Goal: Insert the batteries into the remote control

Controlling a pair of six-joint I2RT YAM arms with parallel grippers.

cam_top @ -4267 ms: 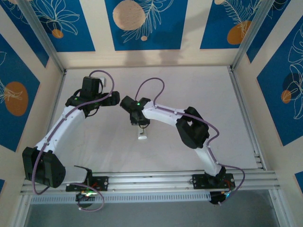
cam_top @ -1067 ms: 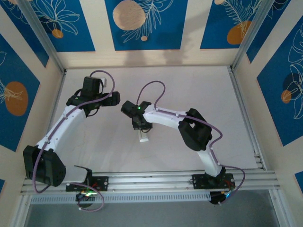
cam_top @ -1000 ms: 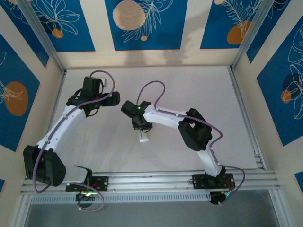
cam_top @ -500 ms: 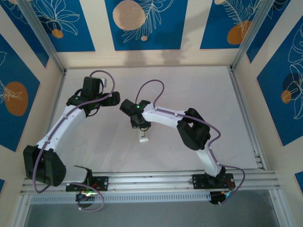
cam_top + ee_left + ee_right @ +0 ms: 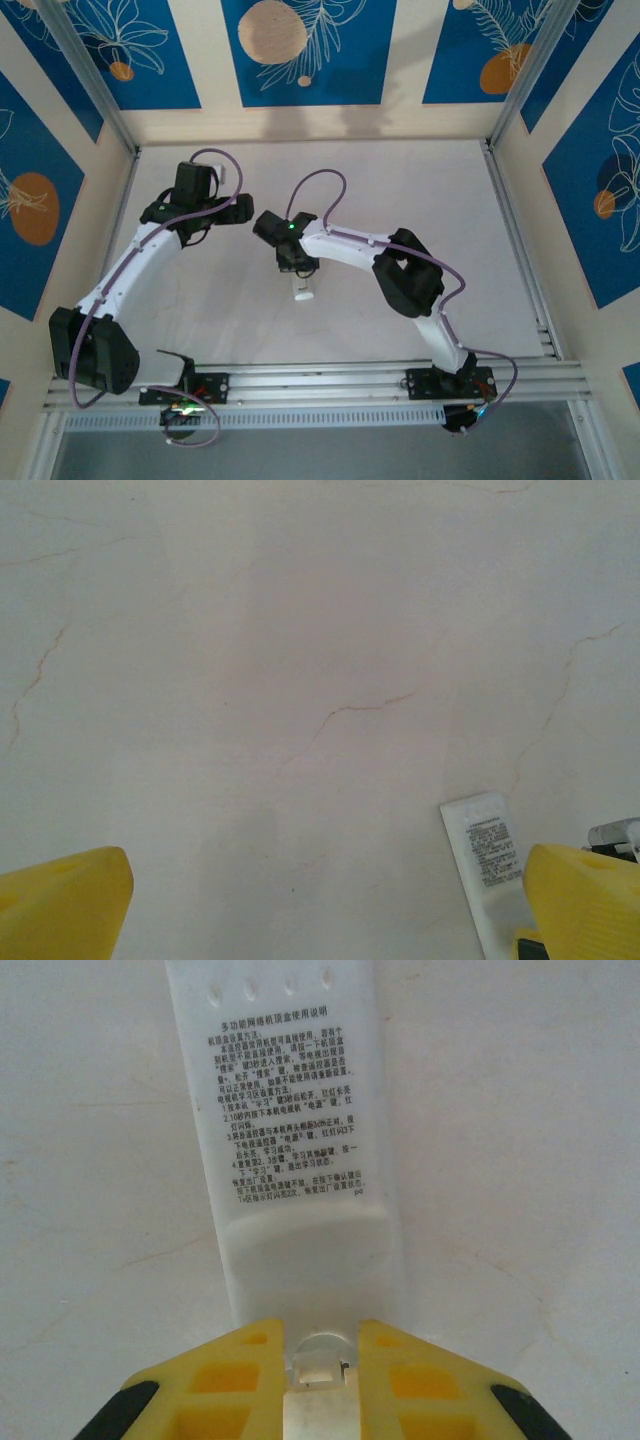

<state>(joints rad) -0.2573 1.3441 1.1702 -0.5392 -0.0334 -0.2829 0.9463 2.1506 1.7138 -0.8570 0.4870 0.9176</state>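
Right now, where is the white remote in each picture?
Top external: remote control in the centre, under the right gripper.
Left wrist: bottom right corner.
Right wrist: centre, its near end pinched by that gripper.
Shared landmark: the printed label on its back, in both wrist views.

Desk [image 5: 400, 190]: pale, faint brown veining. Walls [image 5: 402, 60]: cream with blue leaf-print panels. Aluminium rail [image 5: 320, 375] along near edge.

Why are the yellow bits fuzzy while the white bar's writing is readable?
Right wrist: the right gripper's fingers sit near the lens and blur; the remote control is sharper, its print legible. Left wrist: left gripper's fingers blur likewise. Top external: even light, soft shadows.
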